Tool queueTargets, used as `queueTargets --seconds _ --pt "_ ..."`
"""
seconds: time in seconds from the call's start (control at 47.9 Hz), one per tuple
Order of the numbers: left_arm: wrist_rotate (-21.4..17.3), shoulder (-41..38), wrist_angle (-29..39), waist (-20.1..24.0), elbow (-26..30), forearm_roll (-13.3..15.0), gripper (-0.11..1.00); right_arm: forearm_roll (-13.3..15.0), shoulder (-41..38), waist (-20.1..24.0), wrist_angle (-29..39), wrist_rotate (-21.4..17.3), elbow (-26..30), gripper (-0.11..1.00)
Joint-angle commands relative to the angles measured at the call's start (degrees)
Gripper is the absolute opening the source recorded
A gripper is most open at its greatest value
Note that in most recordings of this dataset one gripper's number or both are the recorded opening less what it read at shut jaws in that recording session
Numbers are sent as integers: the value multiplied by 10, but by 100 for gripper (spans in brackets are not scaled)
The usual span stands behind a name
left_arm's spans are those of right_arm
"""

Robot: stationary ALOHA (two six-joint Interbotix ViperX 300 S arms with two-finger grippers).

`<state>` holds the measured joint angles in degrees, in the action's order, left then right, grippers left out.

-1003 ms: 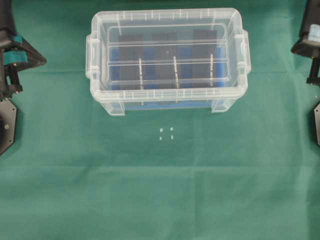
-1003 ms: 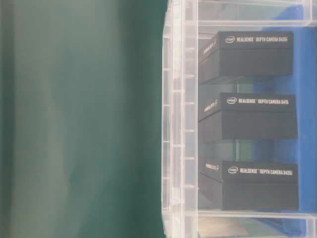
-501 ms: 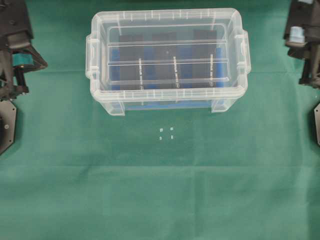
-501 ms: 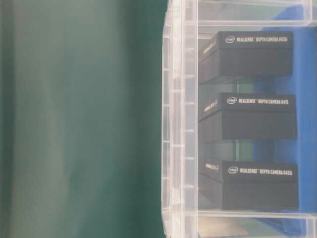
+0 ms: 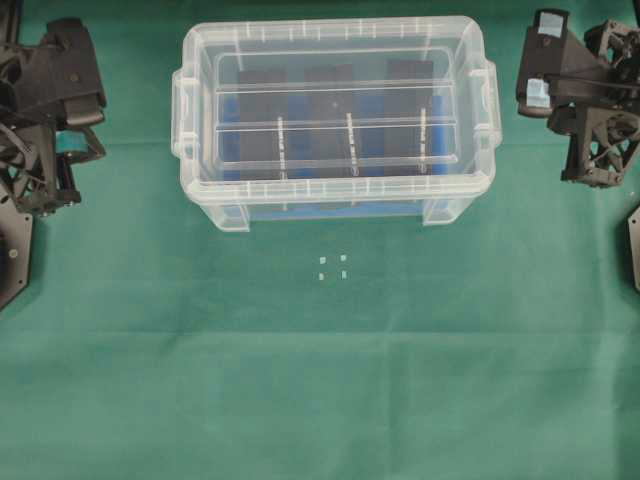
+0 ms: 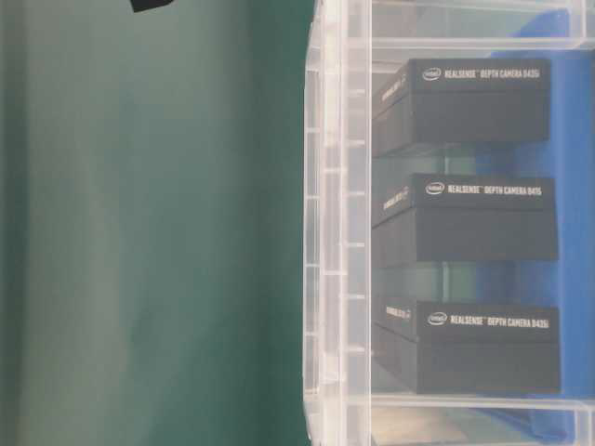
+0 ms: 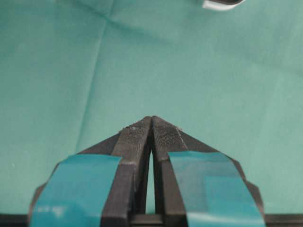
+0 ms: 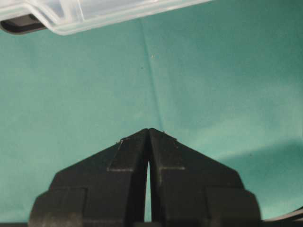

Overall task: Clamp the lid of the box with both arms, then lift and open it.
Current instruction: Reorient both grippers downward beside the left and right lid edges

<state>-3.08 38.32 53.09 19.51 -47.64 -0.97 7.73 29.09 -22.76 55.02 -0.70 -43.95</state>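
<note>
Clear lid between both tools

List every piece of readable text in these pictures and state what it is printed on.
"intel REALSENSE DEPTH CAMERA D435i": top black cardboard box inside the clear plastic tub.
"intel REALSENSE DEPTH CAMERA D415": middle black box.
"intel REALSENSE DEPTH CAMERA D435i": bottom black box.
Small print on their end faces: too blurred to read.

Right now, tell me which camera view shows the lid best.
The overhead exterior view: the whole lid shows, seated on the box, with its ribs visible. The table-level view catches only its rim edge-on. The right wrist view shows a clear plastic corner, lid or box unclear; the left wrist view shows just a sliver.
</note>
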Motion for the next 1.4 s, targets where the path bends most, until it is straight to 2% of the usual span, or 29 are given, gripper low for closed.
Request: queueTargets --seconds 0.0,0.292,0.439,0.585,0.689,0.919,1.379 --pt "0 -2 -17 2 3 -1 1 1 2 -2 -5 -1 6 0" --pt "-2 -14 -23 2 6 -1 1 1 2 -2 -5 4 6 0" --pt "-8 -15 -22 -4 6 -3 1 1 3 3 -5 47 6 0" --pt "-54 -18 -13 -11 8 -3 1 -2 3 4 -5 110 6 0" --pt "-84 -26 0 -11 13 -2 1 -2 2 4 -5 132 6 0" --pt "-120 -45 14 -11 25 -2 1 -2 2 4 -5 134 6 0" --pt "-132 -63 13 1 37 -2 1 -3 2 4 -5 132 6 0"
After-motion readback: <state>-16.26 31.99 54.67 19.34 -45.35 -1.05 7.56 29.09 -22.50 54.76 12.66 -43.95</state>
